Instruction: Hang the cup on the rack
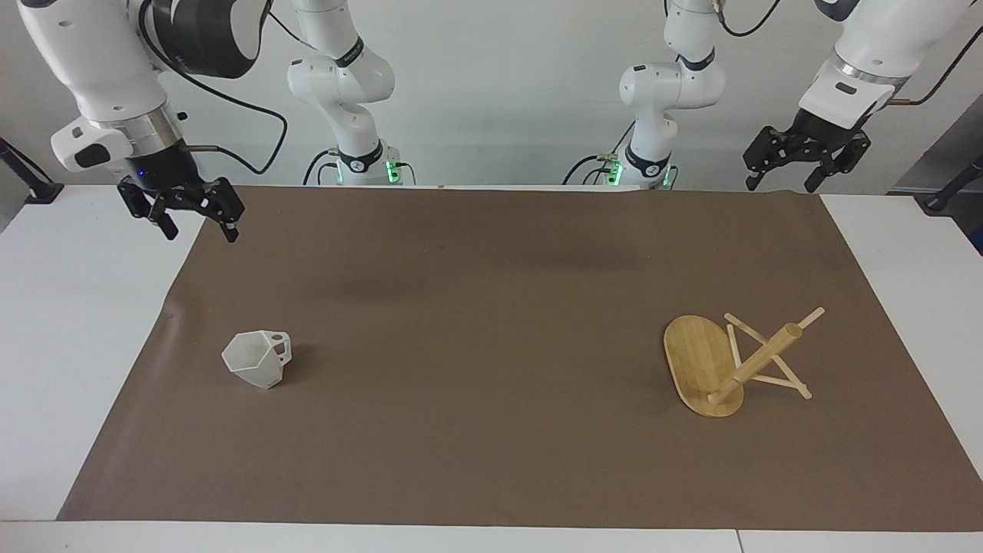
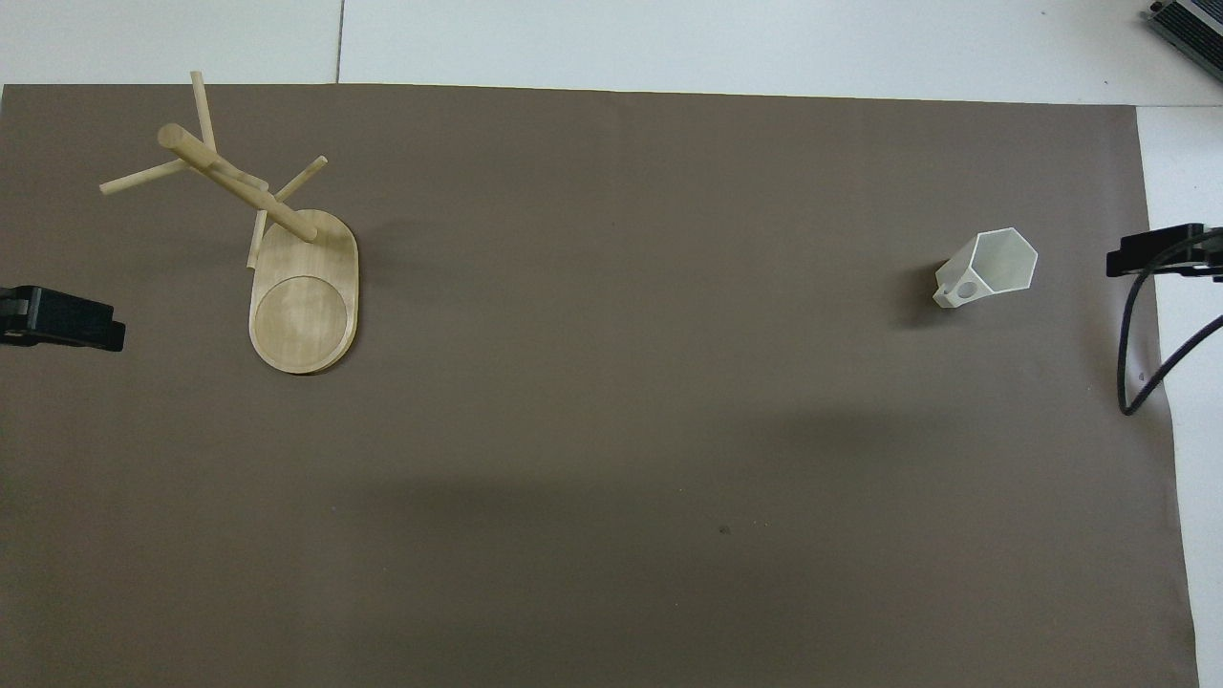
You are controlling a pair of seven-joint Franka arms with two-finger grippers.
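Basically nothing's done: your right gripper (image 1: 192, 217) hangs wide and empty over the mat's edge, the cup (image 1: 257, 358) sits untouched at that arm's end, the rack (image 1: 714, 367) bare, left gripper (image 1: 802, 163) wide, waiting.

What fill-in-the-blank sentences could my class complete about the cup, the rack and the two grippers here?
1. The cup is coloured ____.
2. The rack is made of ____.
3. The right gripper holds ____, like the left gripper.
4. The cup stands toward the ____ arm's end of the table.

Missing: white; wood; nothing; right
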